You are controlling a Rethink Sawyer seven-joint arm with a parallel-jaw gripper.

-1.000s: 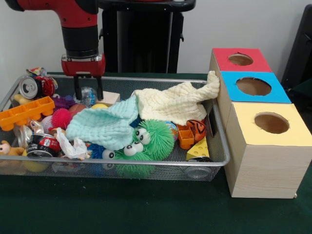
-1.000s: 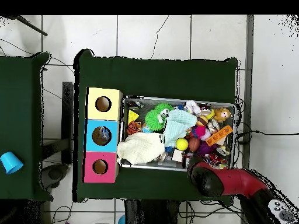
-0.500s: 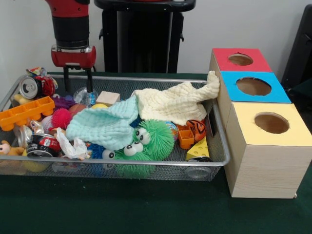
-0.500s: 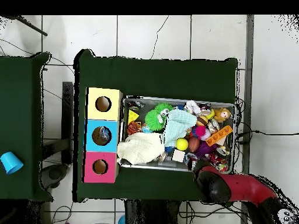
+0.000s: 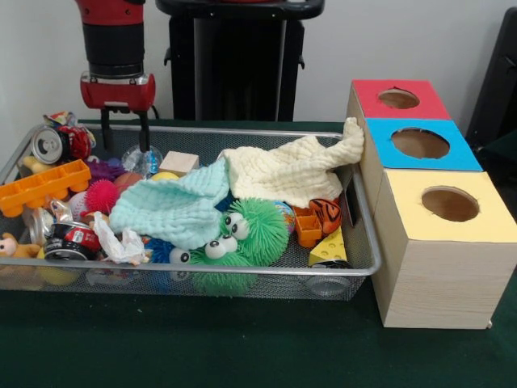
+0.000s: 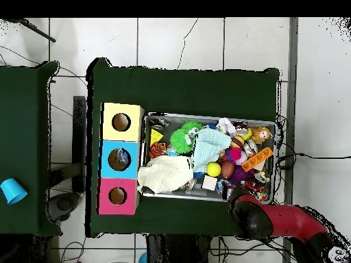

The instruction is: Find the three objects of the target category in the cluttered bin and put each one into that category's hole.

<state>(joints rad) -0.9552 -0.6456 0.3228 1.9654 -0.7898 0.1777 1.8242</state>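
**Open pincer above the far left corner of the bin**

The green worktop (image 5: 242, 356) carries the wire bin (image 5: 202, 271) and, touching its right end, a row of three wooden boxes with round holes: the red box (image 5: 400, 99) is farthest, the blue box (image 5: 420, 144) is in the middle, and the yellow box (image 5: 448, 204) is nearest to the camera.

The red arm (image 5: 113, 36) comes down from above at the far left of the bin. Its pincer (image 5: 122, 133) is open and empty; the two dark fingers (image 5: 143, 129) hang apart, just above the toys.

Inside the bin a cream cloth (image 5: 291, 170) lies at the right, with one corner raised against the red box. A mint cloth (image 5: 174, 208) lies in the middle, over other toys. In front of it sits a green spiky ball (image 5: 254, 230) with eyes. An orange block (image 5: 40, 187) rests at the left rim, and a red can (image 5: 56, 144) lies in the far left corner.

One bottle (image 5: 139, 159), clear with a blue label, lies at the far side just below and right of the pincer, beside a small wooden cube (image 5: 179, 162). I cannot tell where the other bottles are.
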